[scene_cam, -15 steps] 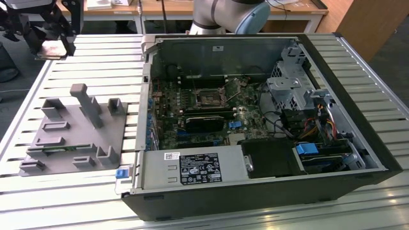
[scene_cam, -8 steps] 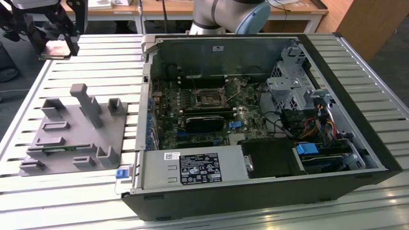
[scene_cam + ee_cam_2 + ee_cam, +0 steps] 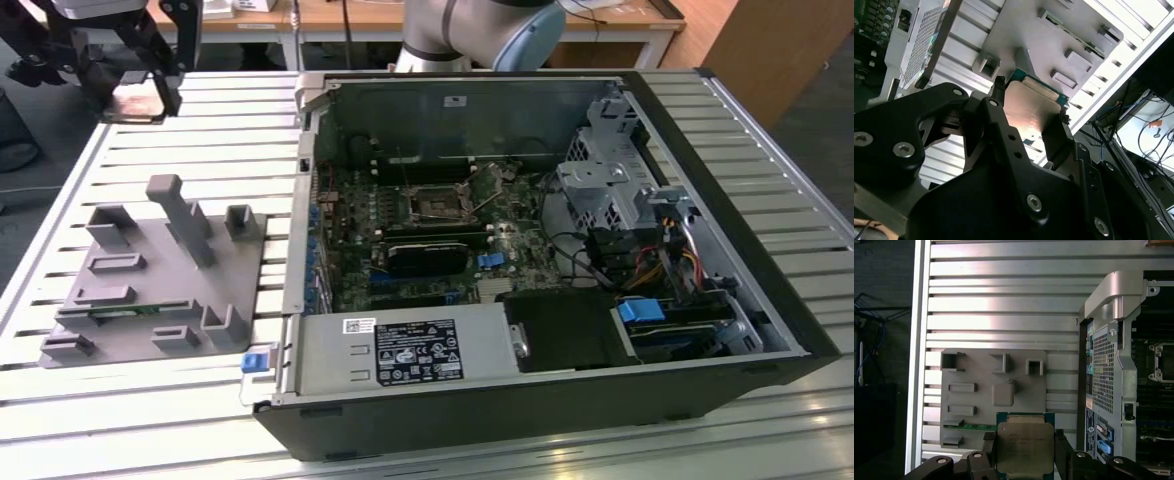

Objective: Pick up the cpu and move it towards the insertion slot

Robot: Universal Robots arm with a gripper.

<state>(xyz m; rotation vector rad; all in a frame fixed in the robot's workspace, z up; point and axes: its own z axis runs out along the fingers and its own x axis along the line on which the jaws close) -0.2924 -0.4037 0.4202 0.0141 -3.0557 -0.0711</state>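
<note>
Silvery cpu (image 3: 1024,447) clamped between pincer (image 3: 1029,117) fingers, lifted clear above grey fixture plate (image 3: 979,405) on worktop (image 3: 200,110). Pick-up done. Slot (image 3: 437,203) inside open case (image 3: 747,250), well apart from pincer; transfer outstanding.

Silvery cpu (image 3: 1022,447) clamped between jaws, slot (image 3: 437,200) vacant

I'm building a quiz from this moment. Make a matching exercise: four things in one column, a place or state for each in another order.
Things:
1. cpu
2. insertion slot
3. grey fixture plate
4. end effector

Places or states:
A. on the motherboard inside the open case
B. shut on the chip
C. lying on the slatted table beside the case
D. held above the table

Pairs: 1-D, 2-A, 3-C, 4-B
</note>
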